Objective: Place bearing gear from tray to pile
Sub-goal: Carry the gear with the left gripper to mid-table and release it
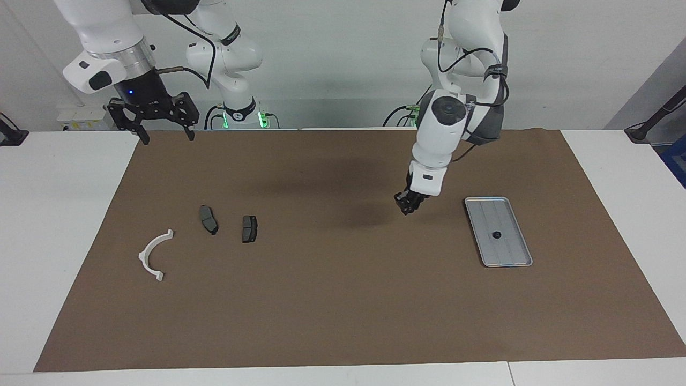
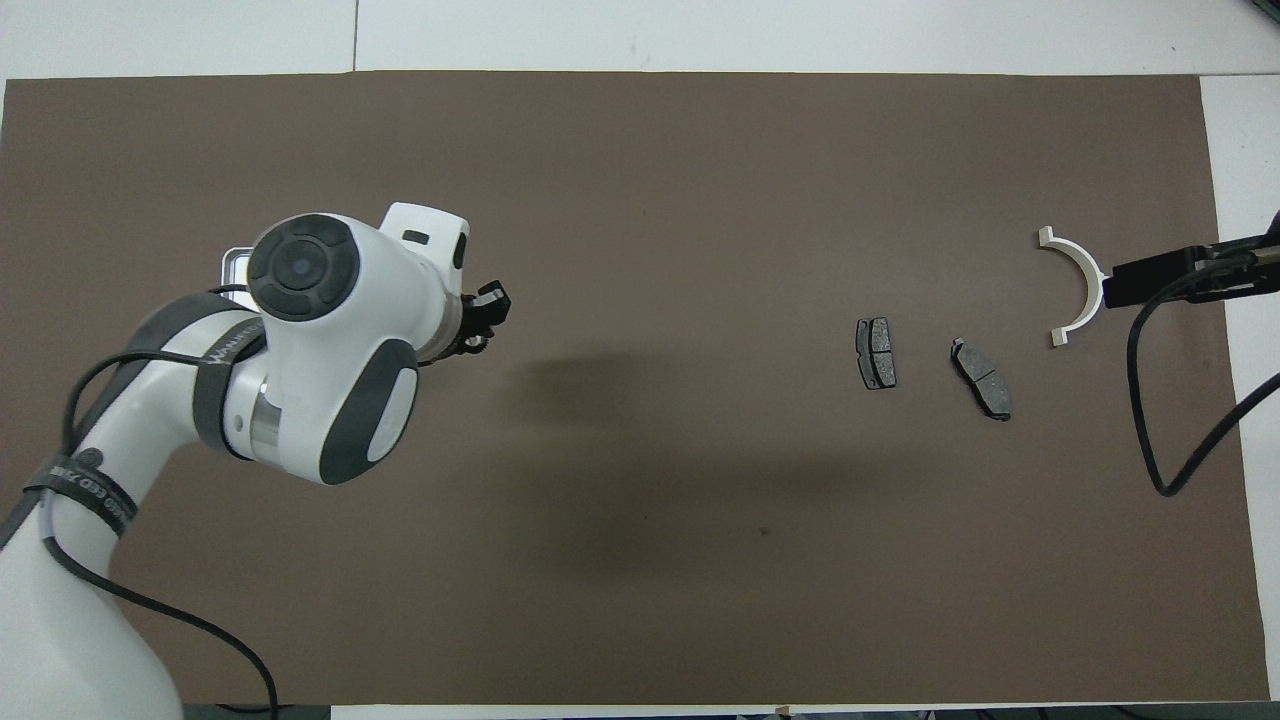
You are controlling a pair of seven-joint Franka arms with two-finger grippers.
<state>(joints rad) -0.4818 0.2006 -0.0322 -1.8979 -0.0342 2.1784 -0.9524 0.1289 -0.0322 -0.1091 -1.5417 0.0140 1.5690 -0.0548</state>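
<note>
My left gripper (image 1: 407,208) hangs over the bare mat between the tray (image 1: 509,214) and the pile, shut on a small dark bearing gear (image 2: 474,344) that peeks out under the fingers in the overhead view. Another dark gear (image 1: 496,235) lies in the silver tray. In the overhead view only a corner of the tray (image 2: 232,262) shows past the left arm. The pile is a white half-ring bracket (image 1: 146,251) (image 2: 1088,275) and two dark brake pads (image 1: 208,219) (image 1: 249,229). My right gripper (image 1: 165,138) waits open, raised over the mat's corner near its base.
A brown mat (image 1: 343,300) covers the table's middle, with white table (image 1: 53,214) at both ends. The right arm's black cable (image 2: 1150,420) loops over the mat's edge beside the bracket.
</note>
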